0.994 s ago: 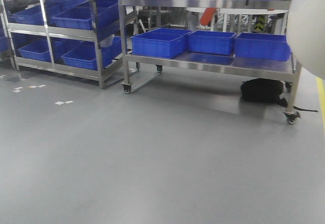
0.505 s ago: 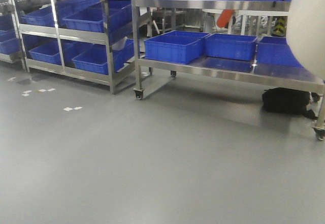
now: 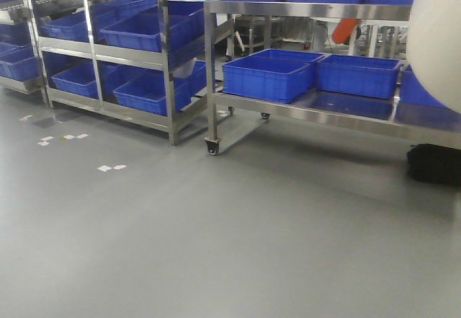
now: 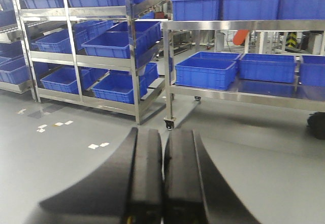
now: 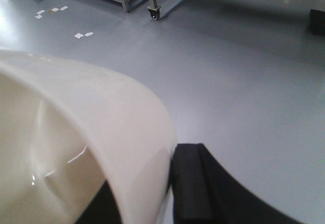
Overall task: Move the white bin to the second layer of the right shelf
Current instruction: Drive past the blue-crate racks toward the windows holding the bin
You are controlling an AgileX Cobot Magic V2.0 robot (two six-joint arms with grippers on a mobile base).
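A: Sweep left to right. What's there?

B: Left of the stainless-steel wheeled cart [image 3: 310, 9] there's a steel rack [image 3: 169, 58] loaded with blue rectangular plastic crates [image 3: 148, 33]. Three more blue crates sit side by side on the cart's lower deck. A black bag [image 3: 434, 165] lies on the floor under the cart's right end.

A: Bin?

B: The cream-white smooth plastic tub [image 3: 436, 37] is held up to the right of the cart in the front view, cut off by the frame edge. It has a curved wall, a rounded rim, no handles and a glossy inside. Nothing shows in the part I can see.

A: Grippers?

B: On the left gripper [image 4: 163, 135] the black fingers are pressed together with nothing between them. The right gripper [image 5: 170, 183] pinches the tub's wall at the rim, with one black finger [image 5: 190, 183] outside. The inner one is mostly hidden.

A: Handling?

B: My read is light and stiff, but slick. With a single-wall pinch it could pivot or slip if the base jolts. The rim is the only sane hold, since the smooth wall offers no ledge below it.

A: Target level?

B: No roller-track shelf shows in any view, so I can't place it relative to the cart.
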